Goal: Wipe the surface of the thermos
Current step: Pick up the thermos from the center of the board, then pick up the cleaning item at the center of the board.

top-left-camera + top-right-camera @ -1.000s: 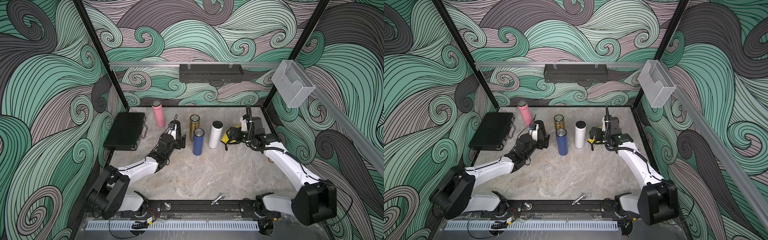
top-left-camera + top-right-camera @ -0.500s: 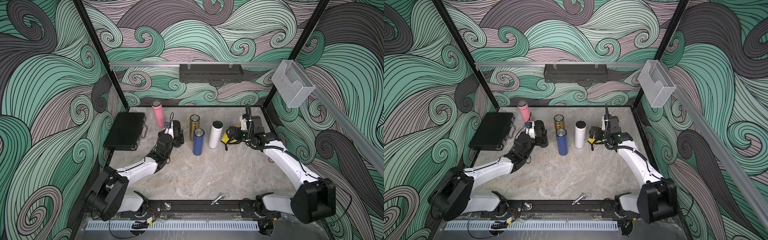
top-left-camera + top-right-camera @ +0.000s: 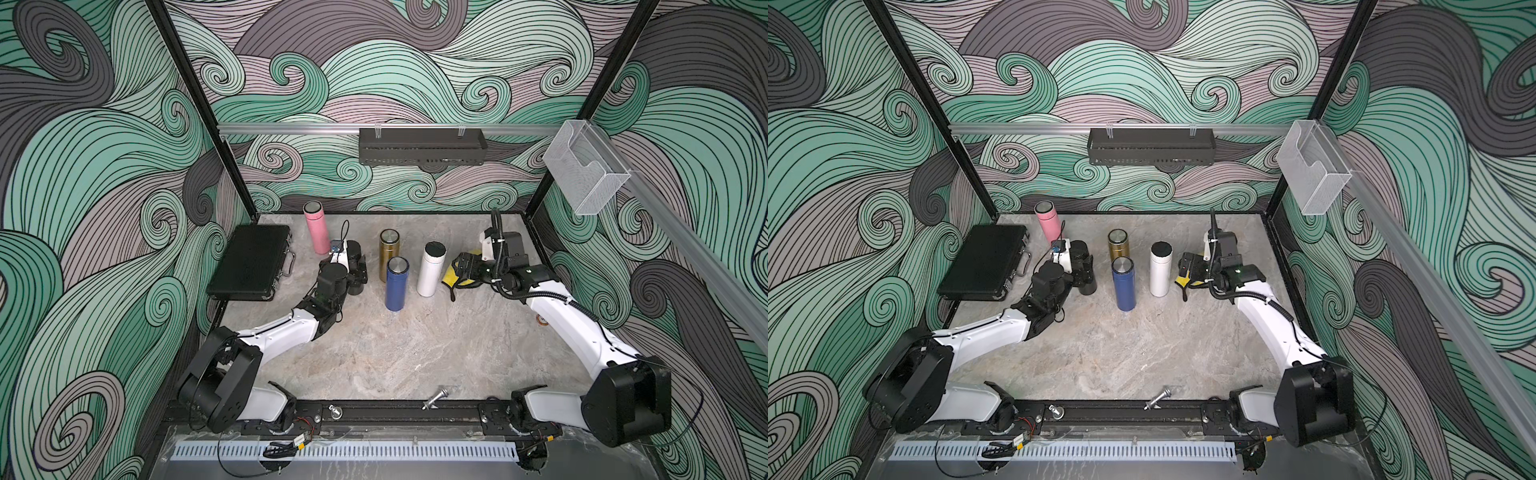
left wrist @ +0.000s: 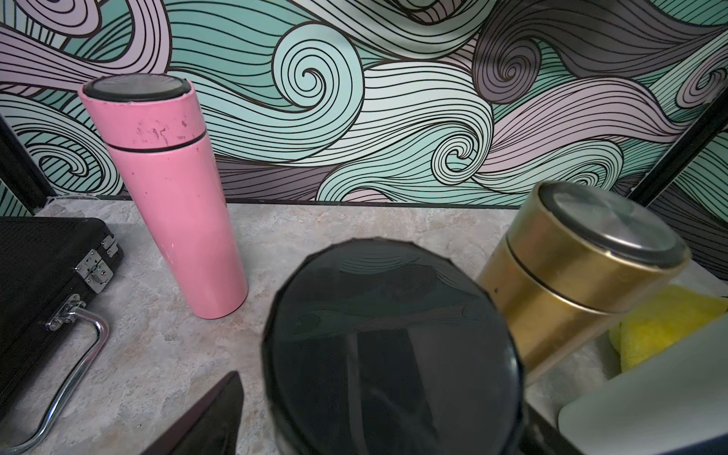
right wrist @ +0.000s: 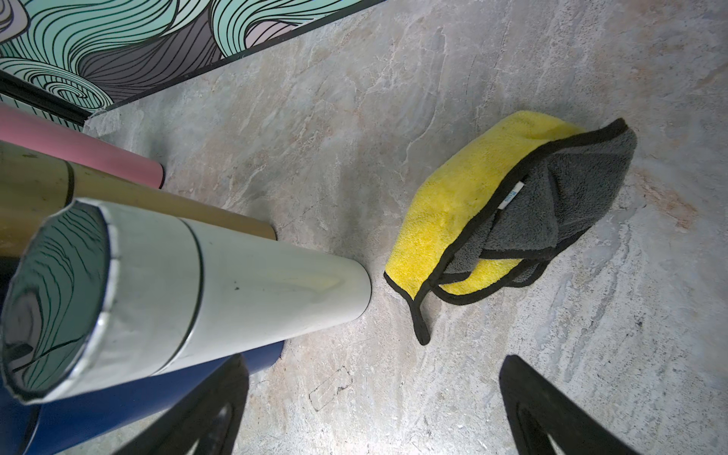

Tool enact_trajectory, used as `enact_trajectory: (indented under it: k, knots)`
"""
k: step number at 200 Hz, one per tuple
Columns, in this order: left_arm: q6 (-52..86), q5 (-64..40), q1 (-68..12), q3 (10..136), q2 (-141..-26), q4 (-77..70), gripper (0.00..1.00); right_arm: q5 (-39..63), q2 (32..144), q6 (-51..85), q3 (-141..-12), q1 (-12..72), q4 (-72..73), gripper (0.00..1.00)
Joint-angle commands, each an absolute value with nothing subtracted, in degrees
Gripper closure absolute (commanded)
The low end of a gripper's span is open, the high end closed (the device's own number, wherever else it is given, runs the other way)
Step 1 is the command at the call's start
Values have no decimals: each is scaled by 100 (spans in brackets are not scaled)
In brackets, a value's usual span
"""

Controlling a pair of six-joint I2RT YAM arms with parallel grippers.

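Standing upright on the bench (image 3: 374, 353), the black thermos (image 4: 394, 346) has the pink thermos (image 4: 173, 205) farther back on its left and the gold thermos (image 4: 571, 283) on its right. The left hand (image 3: 356, 272) reaches around its body. One finger (image 4: 212, 413) shows just beside the wall and the other is hidden, so I cannot tell whether the jaws press on it yet. The right hand (image 5: 372, 362) hangs wide and empty above the yellow and grey cloth (image 5: 472, 197), which lies crumpled on the bench just right of the white thermos (image 5: 236, 283).

The thermos looks rigid, with a smooth, glossy wall that is likely to slip under a light pinch. Being tall and narrow, it would probably tip if pushed near the lid. Whether it is full, and so how heavy it is, cannot be told. A firm hold across the body, at mid-height or lower, seems best, since that steadies it and leaves the upper wall and lid free for wiping. The neighbours stand close, so any sideways swing risks knocking them.

The cloth is soft and limp. Its raised fold is the natural place to pinch it, gathering enough layers that it does not slide out during rubbing.
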State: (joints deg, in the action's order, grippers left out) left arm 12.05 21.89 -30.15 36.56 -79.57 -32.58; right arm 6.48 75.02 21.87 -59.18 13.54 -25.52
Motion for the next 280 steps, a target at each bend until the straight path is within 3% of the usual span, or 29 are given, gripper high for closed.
enact_trajectory:
  k: [1,77,140,155,159,169,245,280]
  knots:
    - [1176,2291,-2985,3943,-8083,-3162,12,697,7559,2223,-5928,1343,-2516,1]
    - [1028,2279,-2968,4297,-8490,-3109,24,679,7620,2206,-5964,1340,-2532,1]
    - [893,2269,-2888,4271,-8421,-3037,48,685,7654,2257,-5990,1340,-2576,1]
    - [879,2245,-2842,4285,-8381,-2997,58,694,7678,2273,-6012,1340,-2619,1]
    - [872,2204,-2823,4289,-8364,-2984,67,694,7675,2284,-6000,1338,-2604,1]
    - [873,2136,-2773,4301,-8285,-2901,100,700,7682,2310,-5988,1345,-2585,1]
    - [331,-487,-1867,4381,-7038,-1371,100,12,8136,3163,-6204,1335,-2896,1]
    - [251,-705,-1863,4377,-6724,-988,100,-783,8418,3338,-6492,1190,-3417,1]
